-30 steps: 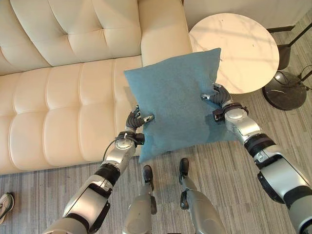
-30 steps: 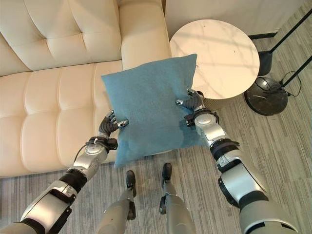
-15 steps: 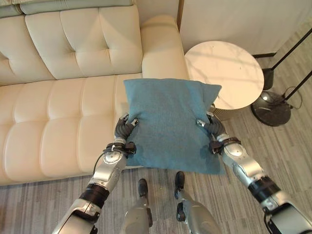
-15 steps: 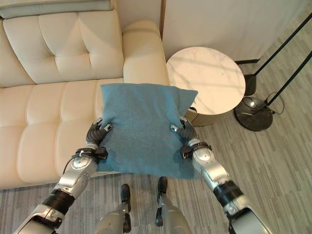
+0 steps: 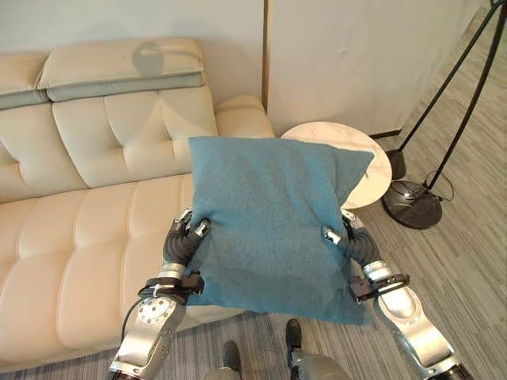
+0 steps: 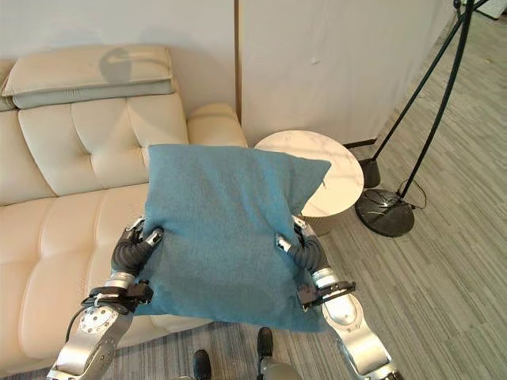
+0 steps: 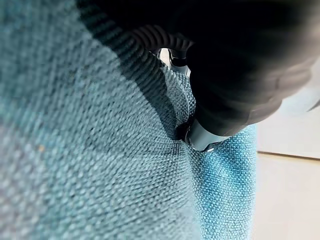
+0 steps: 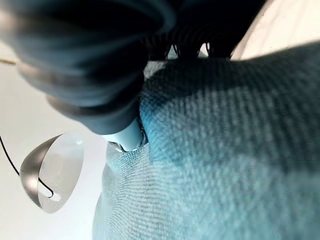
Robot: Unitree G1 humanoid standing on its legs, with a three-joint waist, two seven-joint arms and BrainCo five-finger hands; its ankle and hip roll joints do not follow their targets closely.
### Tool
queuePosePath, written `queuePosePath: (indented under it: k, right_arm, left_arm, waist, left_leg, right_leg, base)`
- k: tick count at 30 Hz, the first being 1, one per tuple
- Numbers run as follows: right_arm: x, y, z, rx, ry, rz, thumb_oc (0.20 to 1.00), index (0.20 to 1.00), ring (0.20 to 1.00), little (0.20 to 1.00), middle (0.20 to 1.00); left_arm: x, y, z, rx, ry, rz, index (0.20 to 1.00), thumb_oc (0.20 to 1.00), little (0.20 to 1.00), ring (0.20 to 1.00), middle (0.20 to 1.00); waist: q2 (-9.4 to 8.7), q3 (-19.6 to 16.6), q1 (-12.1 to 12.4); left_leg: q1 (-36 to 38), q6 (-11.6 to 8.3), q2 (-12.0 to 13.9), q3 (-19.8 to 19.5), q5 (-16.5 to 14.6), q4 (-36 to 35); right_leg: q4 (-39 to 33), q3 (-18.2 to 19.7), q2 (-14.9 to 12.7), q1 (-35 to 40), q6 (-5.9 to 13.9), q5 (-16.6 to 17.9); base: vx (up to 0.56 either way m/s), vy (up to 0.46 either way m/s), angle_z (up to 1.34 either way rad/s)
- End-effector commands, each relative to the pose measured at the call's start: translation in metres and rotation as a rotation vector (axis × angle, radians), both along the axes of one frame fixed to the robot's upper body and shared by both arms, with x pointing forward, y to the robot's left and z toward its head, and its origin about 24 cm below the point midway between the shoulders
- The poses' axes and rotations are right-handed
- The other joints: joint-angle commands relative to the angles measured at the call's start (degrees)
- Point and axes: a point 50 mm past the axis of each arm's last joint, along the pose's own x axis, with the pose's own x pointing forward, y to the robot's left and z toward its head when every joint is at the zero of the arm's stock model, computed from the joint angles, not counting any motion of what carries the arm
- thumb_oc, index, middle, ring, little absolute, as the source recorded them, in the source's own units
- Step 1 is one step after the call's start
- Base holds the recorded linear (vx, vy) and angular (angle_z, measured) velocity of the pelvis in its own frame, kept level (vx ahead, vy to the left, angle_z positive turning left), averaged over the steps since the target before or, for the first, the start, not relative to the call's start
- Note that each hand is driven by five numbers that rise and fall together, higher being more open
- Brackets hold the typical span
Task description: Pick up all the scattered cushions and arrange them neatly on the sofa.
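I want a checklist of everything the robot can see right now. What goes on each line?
Surface: cream sofa, tufted seat and back, nothing lying on the seat part in view.
Job's things: one blue cushion, held up in the air in front of the sofa.
Clutter: nothing seen.
Hands: left hand pinches the cushion's left edge; right hand pinches its right edge.
Cables: a thin black cord by the floor lamp base.
Surroundings: round white side table beside the sofa arm, pale wall, striped grey floor.
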Motion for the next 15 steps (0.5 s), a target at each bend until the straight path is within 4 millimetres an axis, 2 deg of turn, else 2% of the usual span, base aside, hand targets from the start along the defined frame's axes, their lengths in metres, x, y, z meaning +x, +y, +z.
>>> queuePosePath:
  k: [1, 2, 3, 4, 5, 6, 8, 9, 10, 11, 12, 13, 14, 15]
  right_arm:
    - [0.002, 0.041, 0.056, 0.106, -0.31, 0.205, 0.2, 0.2, 0.2, 0.2, 0.2]
    - [0.003, 0.037, 0.057, 0.097, -0.318, 0.185, 0.2, 0.2, 0.2, 0.2, 0.2]
    - [0.003, 0.036, 0.057, 0.098, -0.318, 0.184, 0.2, 0.2, 0.2, 0.2, 0.2]
    - [0.004, 0.03, 0.057, 0.09, -0.322, 0.151, 0.2, 0.2, 0.2, 0.2, 0.2]
    - [0.004, 0.029, 0.057, 0.09, -0.322, 0.15, 0.2, 0.2, 0.2, 0.2, 0.2]
    - [0.005, 0.028, 0.057, 0.091, -0.318, 0.144, 0.2, 0.2, 0.2, 0.2, 0.2]
    - [0.007, 0.025, 0.058, 0.115, -0.317, 0.129, 0.2, 0.2, 0.2, 0.2, 0.2]
    - [0.008, 0.022, 0.06, 0.122, -0.324, 0.115, 0.2, 0.2, 0.2, 0.2, 0.2]
    - [0.008, 0.021, 0.06, 0.123, -0.324, 0.113, 0.2, 0.2, 0.2, 0.2, 0.2]
    - [0.008, 0.02, 0.06, 0.122, -0.324, 0.113, 0.2, 0.2, 0.2, 0.2, 0.2]
    - [0.009, 0.016, 0.061, 0.105, -0.332, 0.094, 0.2, 0.2, 0.2, 0.2, 0.2]
    - [0.012, 0.013, 0.064, 0.089, -0.341, 0.082, 0.2, 0.2, 0.2, 0.2, 0.2]
    - [0.012, 0.013, 0.064, 0.089, -0.341, 0.082, 0.2, 0.2, 0.2, 0.2, 0.2]
    - [0.01, 0.012, 0.064, 0.096, -0.338, 0.087, 0.2, 0.2, 0.2, 0.2, 0.2]
  left_arm:
    - [0.019, -0.045, 0.063, 0.016, -0.351, -0.223, 0.2, 0.2, 0.2, 0.2, 0.2]
    - [0.021, -0.048, 0.064, 0.024, -0.354, -0.247, 0.2, 0.2, 0.2, 0.2, 0.2]
    - [0.021, -0.049, 0.064, 0.024, -0.354, -0.247, 0.2, 0.2, 0.2, 0.2, 0.2]
    - [0.023, -0.05, 0.064, 0.03, -0.35, -0.255, 0.2, 0.2, 0.2, 0.2, 0.2]
    - [0.023, -0.05, 0.064, 0.031, -0.349, -0.256, 0.2, 0.2, 0.2, 0.2, 0.2]
    - [0.022, -0.051, 0.064, 0.016, -0.349, -0.262, 0.2, 0.2, 0.2, 0.2, 0.2]
    - [0.024, -0.052, 0.065, 0.012, -0.352, -0.268, 0.2, 0.2, 0.2, 0.2, 0.2]
    - [0.024, -0.054, 0.065, 0.004, -0.351, -0.277, 0.2, 0.2, 0.2, 0.2, 0.2]
    - [0.024, -0.056, 0.065, -0.007, -0.352, -0.283, 0.2, 0.2, 0.2, 0.2, 0.2]
    - [0.024, -0.056, 0.065, -0.008, -0.352, -0.283, 0.2, 0.2, 0.2, 0.2, 0.2]
    - [0.027, -0.062, 0.065, -0.032, -0.349, -0.295, 0.2, 0.2, 0.2, 0.2, 0.2]
    - [0.03, -0.068, 0.068, -0.054, -0.359, -0.311, 0.2, 0.2, 0.2, 0.2, 0.2]
    - [0.03, -0.068, 0.068, -0.054, -0.359, -0.311, 0.2, 0.2, 0.2, 0.2, 0.2]
    - [0.029, -0.07, 0.068, -0.061, -0.359, -0.323, 0.2, 0.2, 0.2, 0.2, 0.2]
  waist:
    - [1.89, 0.6, -0.5]
    - [2.12, 0.1, -0.2]
    - [2.02, 0.1, -0.2]
    - [1.75, -0.8, 0.3]
    - [1.71, -0.9, 0.2]
    - [1.58, -1.4, 0.8]
    - [1.21, -1.7, 2.1]
    - [1.35, -1.8, 2.3]
    - [1.75, -1.6, 2.6]
    - [1.83, -1.7, 2.5]
    - [2.75, -0.1, 2.4]
    - [2.88, 1.0, 1.3]
    - [2.9, 1.0, 1.3]
    - [2.26, 1.1, 0.5]
  left_leg:
    - [-0.3, 0.22, 0.4, -6.1, -2.2, -0.4]
    - [-2.0, 0.13, 0.6, -7.2, -0.9, -0.3]
    - [-2.0, 0.12, 0.4, -7.3, -0.9, -0.3]
    - [-4.5, -0.25, 0.0, -8.8, 0.7, -0.4]
    - [-4.5, -0.26, 0.0, -8.9, 0.7, -0.4]
    - [-5.5, -0.41, -0.3, -9.6, 1.3, -0.4]
    - [-9.2, -1.9, -0.9, -9.7, 3.5, -0.4]
    - [-11.2, -2.88, -0.9, -9.9, 4.6, -0.2]
    - [-12.4, -3.8, -0.9, -10.1, 5.3, -0.1]
    - [-12.5, -3.84, -0.8, -10.2, 5.4, -0.1]
    - [-14.5, -5.79, -0.6, -10.0, 6.6, 0.9]
    - [-15.2, -5.01, 0.0, -6.7, 4.7, 4.3]
    - [-15.4, -4.99, -0.1, -6.8, 4.4, 4.7]
    - [-15.0, -3.79, 0.2, -5.2, 1.7, 7.6]
  right_leg:
    - [18.8, 1.5, 1.0, 1.3, 4.06, -16.0]
    - [23.0, 2.7, 2.2, 2.7, 3.17, -17.4]
    - [23.3, 2.6, 2.0, 2.6, 3.17, -17.6]
    - [24.7, 5.0, 3.6, 4.8, 2.7, -18.1]
    - [24.6, 4.9, 3.6, 4.9, 2.69, -18.2]
    - [22.6, 5.1, 3.8, 6.4, 1.88, -19.9]
    - [13.2, 5.3, 4.7, 10.9, -0.26, -22.8]
    - [8.6, 5.0, 5.1, 12.4, -1.32, -23.2]
    - [6.8, 5.1, 5.7, 12.5, -1.85, -23.3]
    - [6.6, 5.0, 5.7, 12.5, -1.89, -23.1]
    - [4.3, 4.0, 6.1, 12.4, -2.42, -21.9]
    - [3.2, 1.6, 5.2, 11.3, -2.18, -20.3]
    - [3.1, 1.5, 5.2, 11.4, -2.15, -20.3]
    - [3.0, 0.4, 4.1, 10.7, -1.92, -19.4]
  base:
    - [-0.36, -0.032, -0.15]
    - [-0.27, -0.046, 0.08]
    - [-0.34, -0.139, 0.43]
    - [-0.18, -0.095, 0.49]
    - [-0.21, -0.109, 0.67]
    - [-0.09, -0.058, 0.51]
    - [-0.23, -0.122, 0.36]
    - [-0.3, -0.137, 0.24]
    - [-0.2, -0.091, 0.21]
    - [-0.29, -0.08, 0.26]
    - [-0.45, -0.029, 0.5]
    - [-0.45, -0.026, 0.64]
    - [-0.35, 0.015, 0.87]
    - [-0.15, 0.007, 0.81]
